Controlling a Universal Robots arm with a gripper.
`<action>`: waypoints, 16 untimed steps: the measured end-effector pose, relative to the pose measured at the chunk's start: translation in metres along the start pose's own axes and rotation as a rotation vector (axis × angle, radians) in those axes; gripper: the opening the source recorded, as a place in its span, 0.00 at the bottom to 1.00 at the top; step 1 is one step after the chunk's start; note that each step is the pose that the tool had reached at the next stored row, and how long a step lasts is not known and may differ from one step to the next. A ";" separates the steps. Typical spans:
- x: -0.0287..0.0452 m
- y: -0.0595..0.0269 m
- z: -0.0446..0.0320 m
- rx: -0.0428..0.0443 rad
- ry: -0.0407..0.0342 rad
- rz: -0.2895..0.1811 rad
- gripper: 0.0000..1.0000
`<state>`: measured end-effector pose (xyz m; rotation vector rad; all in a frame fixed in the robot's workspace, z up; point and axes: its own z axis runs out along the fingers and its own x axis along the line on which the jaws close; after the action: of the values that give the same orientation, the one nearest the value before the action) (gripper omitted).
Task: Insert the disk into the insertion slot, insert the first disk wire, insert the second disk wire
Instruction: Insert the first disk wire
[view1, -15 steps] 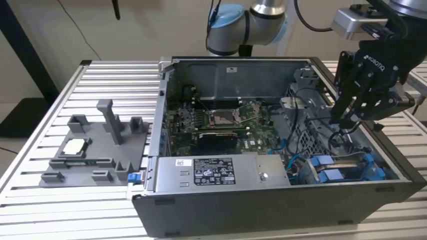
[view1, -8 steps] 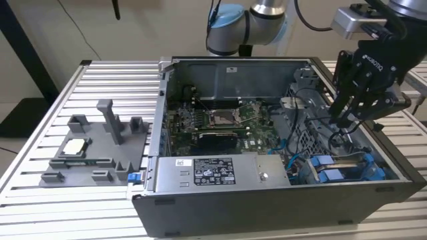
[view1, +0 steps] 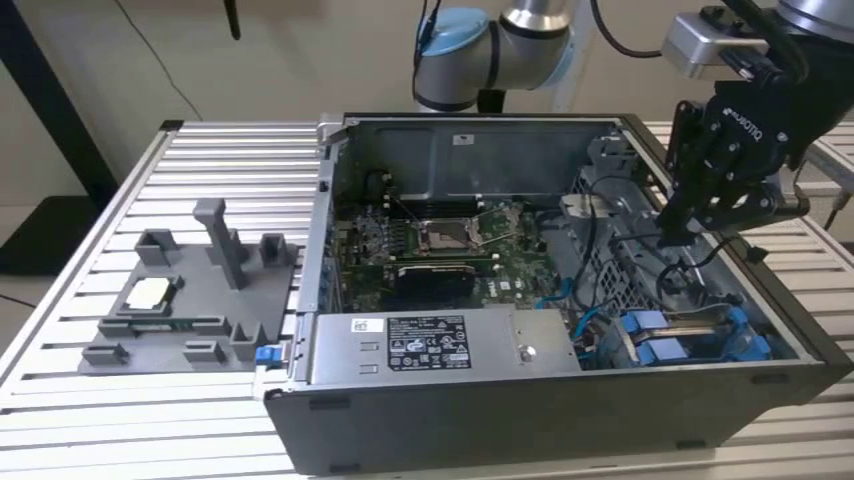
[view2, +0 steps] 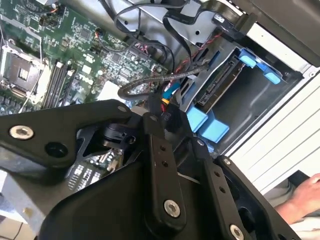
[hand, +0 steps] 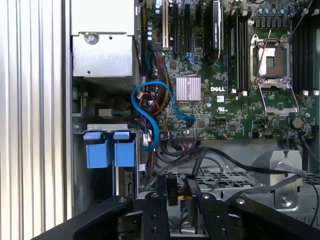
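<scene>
Surface: a slatted metal surface (view1: 147, 430) carries an open computer case (view1: 534, 425). A grey fixture tray (view1: 187, 300) lies just beside the case on the exterior view's left.
Near edge of the case: the labelled power supply (view1: 427, 345) is here, and the insertion slot (view1: 747, 345) with its blue fittings is in the corner on the exterior view's right.
Disk: in the second wrist view, what looks like the disk (view2: 217, 87) already sits edge-on inside the slot. I cannot be sure how deeply it is seated.
Pincer: the pincer (view1: 678, 235) hangs inside the case above the slot and somewhat behind it. Its jaws are drawn nearly together on the small black plug of a disk wire (view2: 167, 95) with coloured leads.
Step in hand: by my judgement this is a wire insertion, the disk stage being done. Whether this is the first or the second wire I cannot tell.
What the step calls for: the plug must be squared to the disk's exposed connector edge and kept clear of the loose black cables nearby.
Plug to slot: they are near but apart, and not yet mated.
Farther in: the motherboard (view1: 514, 260) and the processor socket (view1: 441, 235).
Beyond: the robot arm (view1: 501, 50) rises behind the case.
Aside: a person's hand (view2: 305, 200) rests outside the case wall.
</scene>
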<state>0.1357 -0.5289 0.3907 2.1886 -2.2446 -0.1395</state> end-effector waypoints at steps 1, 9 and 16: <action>0.0000 0.0000 0.0000 0.0000 0.0000 0.000 0.22; 0.0002 -0.0018 0.0022 0.0007 0.0135 0.000 0.19; 0.0003 -0.0087 0.0079 0.0024 0.0388 -0.004 0.19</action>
<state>0.1438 -0.5290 0.3823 2.1769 -2.2220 -0.0936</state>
